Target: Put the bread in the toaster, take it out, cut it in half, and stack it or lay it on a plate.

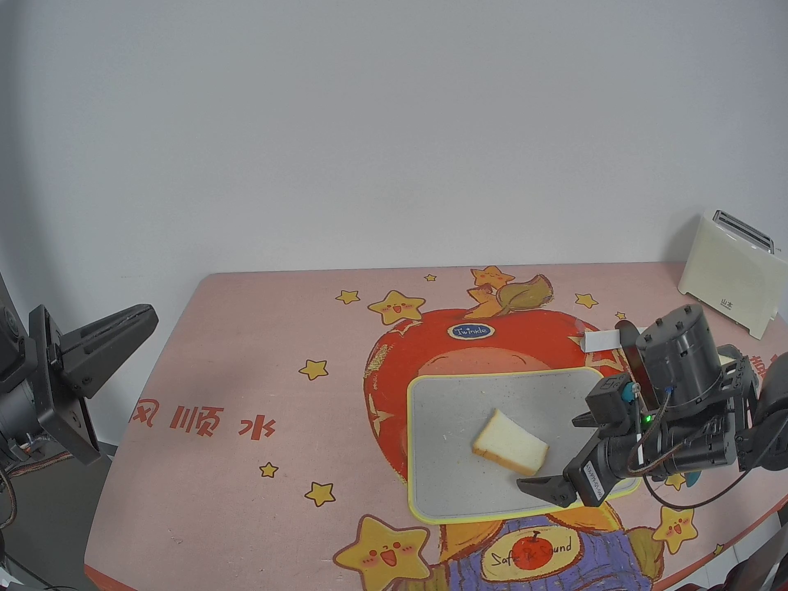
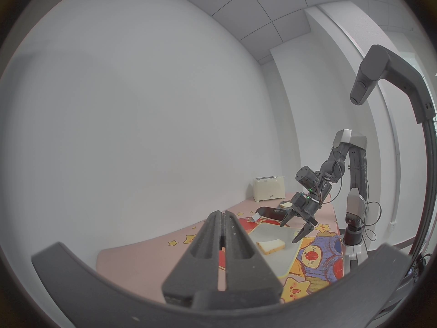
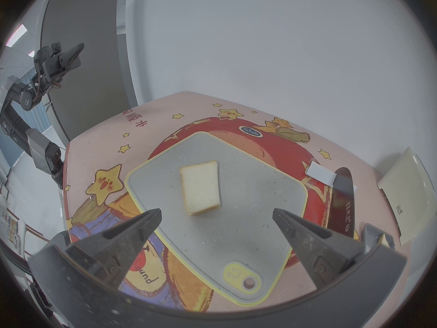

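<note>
My right gripper (image 1: pixel 562 453) is spread wide, hanging over the right side of the cutting board (image 1: pixel 460 420). The bread (image 1: pixel 510 442) lies flat on the board, just beside the gripper. My left gripper (image 2: pixel 223 215) is pressed together, up off the tabletop's (image 1: pixel 246 371) left side. The toaster (image 1: pixel 730 272) is at the far right corner.

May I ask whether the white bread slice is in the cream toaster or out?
Out: the white bread slice lies on the grey cutting board, far from the cream toaster.
</note>
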{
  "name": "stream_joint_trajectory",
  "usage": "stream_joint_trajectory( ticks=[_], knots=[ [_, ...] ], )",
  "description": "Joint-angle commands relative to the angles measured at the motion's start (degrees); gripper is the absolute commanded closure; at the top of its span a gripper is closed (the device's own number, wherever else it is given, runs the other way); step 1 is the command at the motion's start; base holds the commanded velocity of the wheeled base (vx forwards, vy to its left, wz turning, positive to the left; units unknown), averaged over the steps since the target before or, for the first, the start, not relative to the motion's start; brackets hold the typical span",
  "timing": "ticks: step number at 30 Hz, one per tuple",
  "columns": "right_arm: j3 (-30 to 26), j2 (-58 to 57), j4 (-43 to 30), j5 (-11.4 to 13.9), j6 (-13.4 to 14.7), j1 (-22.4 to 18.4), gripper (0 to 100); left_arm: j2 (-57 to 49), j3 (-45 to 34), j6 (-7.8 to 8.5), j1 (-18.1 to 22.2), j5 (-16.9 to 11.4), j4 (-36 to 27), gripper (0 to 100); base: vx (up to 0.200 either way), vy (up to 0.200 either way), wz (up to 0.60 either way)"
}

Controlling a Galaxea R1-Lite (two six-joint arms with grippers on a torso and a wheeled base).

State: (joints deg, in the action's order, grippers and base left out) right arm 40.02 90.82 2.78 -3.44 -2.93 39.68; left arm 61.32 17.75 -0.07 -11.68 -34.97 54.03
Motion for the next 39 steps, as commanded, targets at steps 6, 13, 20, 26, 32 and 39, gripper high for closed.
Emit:
stream_joint_trajectory(
  ticks=[6, 13, 20, 26, 32, 39],
  knots=[
    [0.5, 3.75, 4.43, -0.25, 0.46, -0.04, 0, 0.03, 0.0, -0.01, -0.01, -0.53, 0.02, 100, 0.0, 0.0, 0.0],
    [0.41, 4.72, 4.69, -0.43, 0.55, 0.05, 0, 0.03, 0.0, -0.01, 0.08, -0.53, 0.02, 100, 0.0, 0.0, 0.0],
    [-0.03, 4.81, 4.78, -0.52, 0.55, 0.05, 0, 0.03, 0.0, -0.01, 0.08, -0.53, 0.02, 100, 0.0, 0.0, 0.0],
    [-0.03, 4.81, 4.78, -0.61, 0.55, 0.05, 0, 0.03, 0.0, -0.01, 0.08, -0.53, 0.02, 100, 0.0, 0.0, 0.0],
    [-0.03, 4.72, 4.78, -0.17, 0.55, 0.05, 100, 0.03, 0.0, -0.01, 0.08, -0.53, 0.02, 100, 0.0, 0.0, 0.0],
    [-0.12, 4.72, 4.78, -0.25, 0.55, 0.05, 100, 0.03, -0.08, -0.01, 0.08, -0.53, 0.02, 100, 0.0, 0.0, 0.0]
  ],
)
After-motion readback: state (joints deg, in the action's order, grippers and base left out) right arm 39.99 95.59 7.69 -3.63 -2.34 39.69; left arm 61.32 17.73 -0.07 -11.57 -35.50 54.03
